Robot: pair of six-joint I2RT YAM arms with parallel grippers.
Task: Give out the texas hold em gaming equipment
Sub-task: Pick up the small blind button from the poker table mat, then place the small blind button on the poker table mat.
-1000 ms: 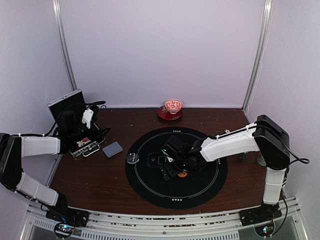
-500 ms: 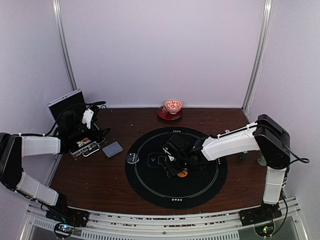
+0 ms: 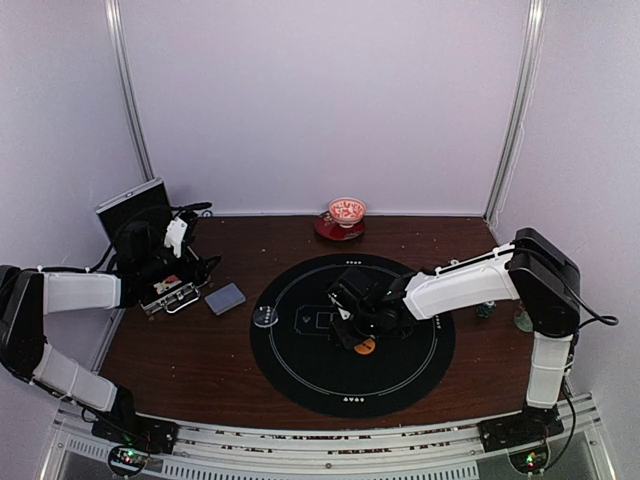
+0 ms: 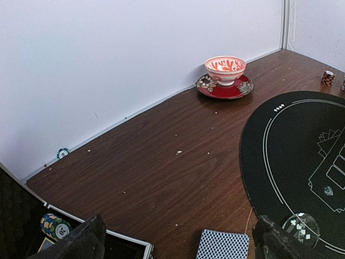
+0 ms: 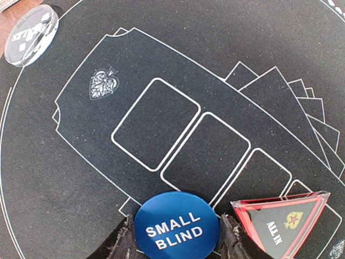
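Over the middle of the black mat (image 5: 64, 178), the right gripper (image 5: 177, 242) has its fingers (image 5: 123, 244) at medium width, pressed on both sides of a blue disc (image 5: 177, 225) w/ white words "SMALL BLIND". If the disc is lifted off the mat, I cannot tell. Just beside it is a red-edged triangular marker (image 5: 280, 222) reading "ALL IN". A clear round disc (image 5: 29, 28) lies at the mat's edge, and an orange disc (image 3: 366, 347) lies on the mat near the gripper.

The left gripper (image 4: 178, 237) hangs w/ fingers (image 4: 81, 243) wide apart and holds nothing, near an open case (image 3: 168, 292) at the table's left side. The deck of cards (image 4: 221, 246), w/ blue lattice back, lies on the wood below it. A striped chip stack (image 4: 54, 225) sits in the case; another small stack of chips (image 4: 328, 77) stands at the far right.

The table (image 4: 161, 162) is dark brown wood grain w/ small crumbs, closed by plain white walls. The mat is matt black w/ thin white outlines of card shapes. A red-and-white bowl (image 4: 225, 67) stands on a red saucer (image 4: 237, 90) by the back wall.
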